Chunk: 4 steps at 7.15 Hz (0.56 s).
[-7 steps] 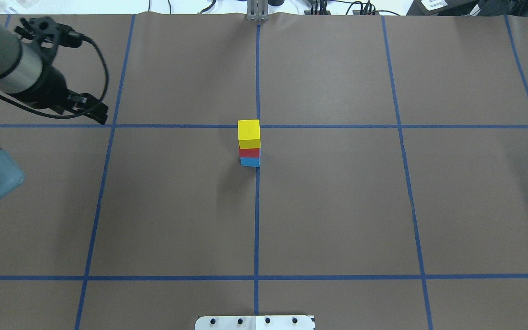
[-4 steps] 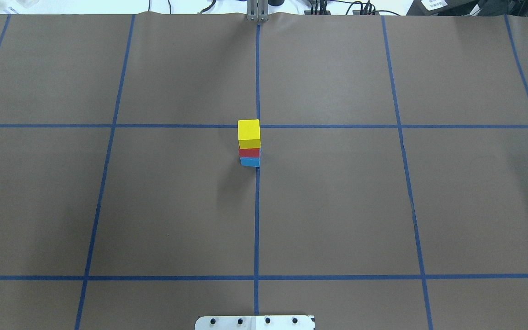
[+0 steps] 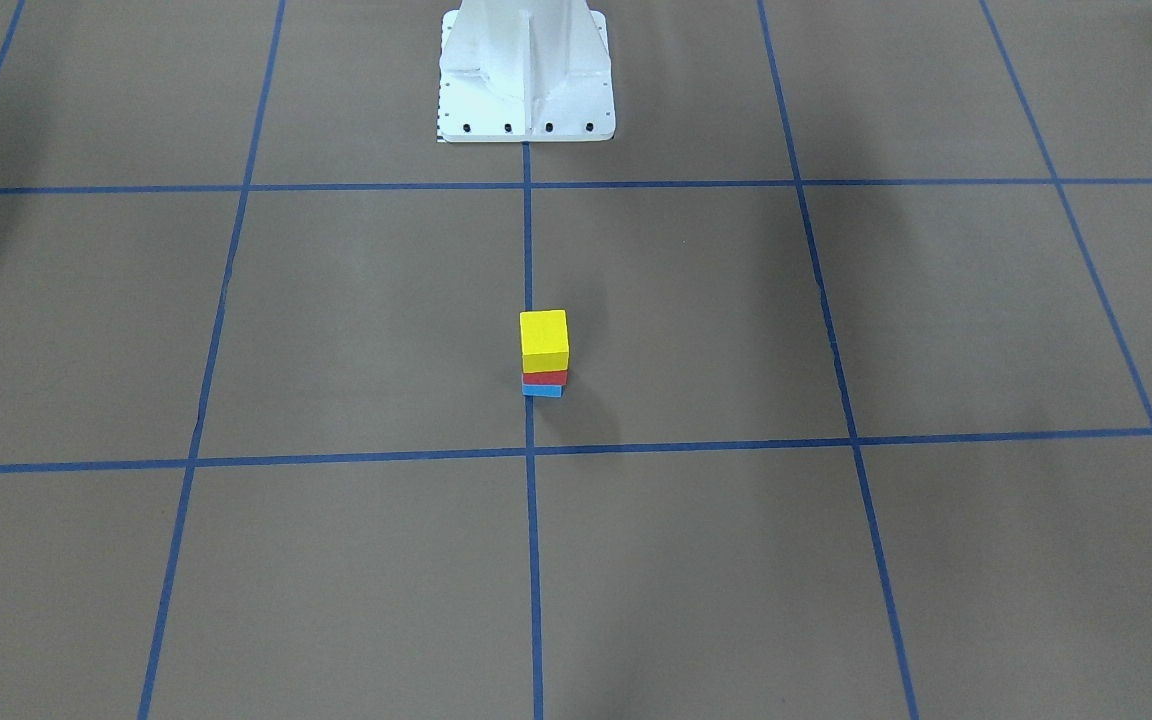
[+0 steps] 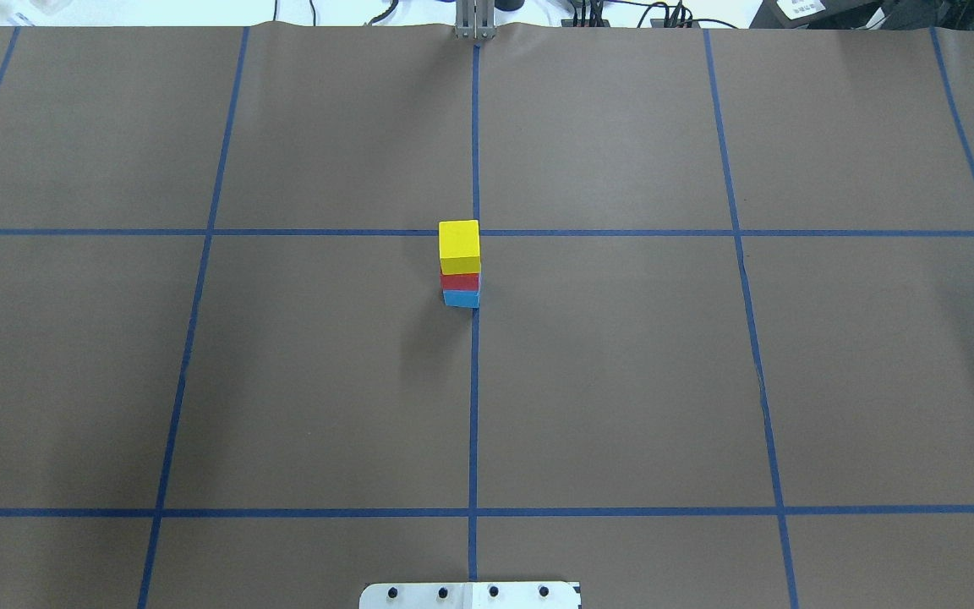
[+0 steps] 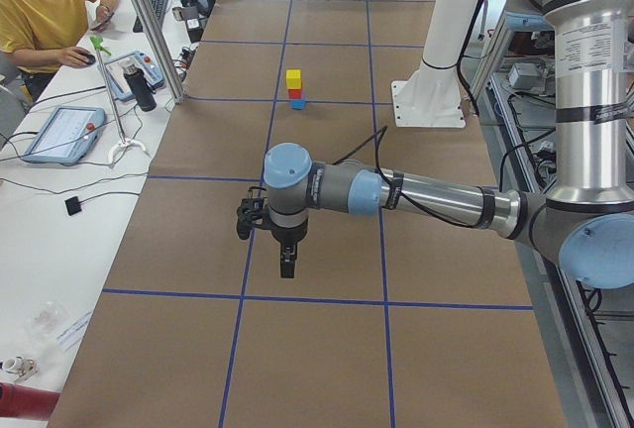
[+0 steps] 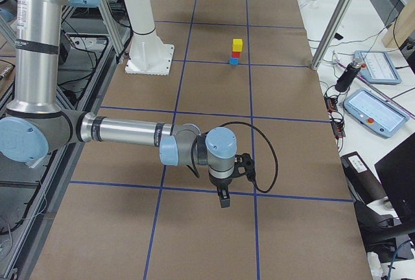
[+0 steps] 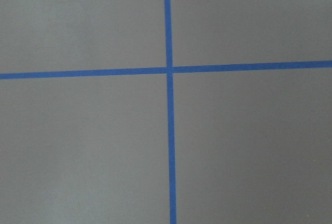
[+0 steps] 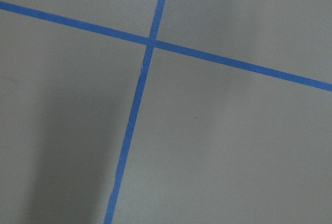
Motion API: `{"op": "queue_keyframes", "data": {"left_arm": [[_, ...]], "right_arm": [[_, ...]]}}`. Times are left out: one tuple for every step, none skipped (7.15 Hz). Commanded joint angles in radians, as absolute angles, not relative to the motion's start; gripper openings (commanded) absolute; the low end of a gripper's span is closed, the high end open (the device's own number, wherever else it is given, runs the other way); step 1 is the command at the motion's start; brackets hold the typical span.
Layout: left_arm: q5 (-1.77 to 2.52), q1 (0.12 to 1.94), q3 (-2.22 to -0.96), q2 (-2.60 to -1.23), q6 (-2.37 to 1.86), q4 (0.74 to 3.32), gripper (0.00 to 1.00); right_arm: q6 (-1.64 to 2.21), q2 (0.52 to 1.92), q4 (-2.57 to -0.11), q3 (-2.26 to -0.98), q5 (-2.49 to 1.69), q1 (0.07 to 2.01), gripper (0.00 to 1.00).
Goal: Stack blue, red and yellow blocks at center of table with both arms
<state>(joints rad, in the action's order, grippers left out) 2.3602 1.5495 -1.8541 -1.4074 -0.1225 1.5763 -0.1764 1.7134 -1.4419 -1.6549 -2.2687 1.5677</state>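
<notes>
Overhead exterior: the stack stands at the centre of the table (image 4: pixel 622 381), touching the middle tape line (image 4: pixel 473 406), with the blue block (image 4: pixel 462 299) at the bottom, the red block (image 4: pixel 460 282) on it and the yellow block (image 4: pixel 460 245) on top. Nothing touches it, so I judge the build done, which would explain both arms hanging well apart from it. The left gripper (image 5: pixel 287 267) and right gripper (image 6: pixel 223 201) show only in the side views, fingers pointing down over bare table. Neither holds a block, all three being stacked, but how far the fingers are open I cannot tell.
</notes>
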Motion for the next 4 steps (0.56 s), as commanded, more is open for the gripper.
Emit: {"op": "queue_keyframes", "data": {"left_arm": [[2.477,1.602,-1.835,-1.342,-0.046,1.629,1.0],[2.474,1.6,-1.812,-1.347,-0.043,1.629,1.0],[2.473,1.601,-1.819,-1.339,-0.04,1.628,1.0],[2.468,1.601,-1.819,-1.339,-0.04,1.628,1.0]], "right_arm": [[-0.176,1.712,-1.442,-1.655,-2.272,1.568,1.0],[-0.176,1.715,-1.442,-1.655,-2.273,1.568,1.0],[-0.176,1.715,-1.442,-1.657,-2.273,1.568,1.0],[-0.175,1.717,-1.442,-1.652,-2.272,1.568,1.0]]}}
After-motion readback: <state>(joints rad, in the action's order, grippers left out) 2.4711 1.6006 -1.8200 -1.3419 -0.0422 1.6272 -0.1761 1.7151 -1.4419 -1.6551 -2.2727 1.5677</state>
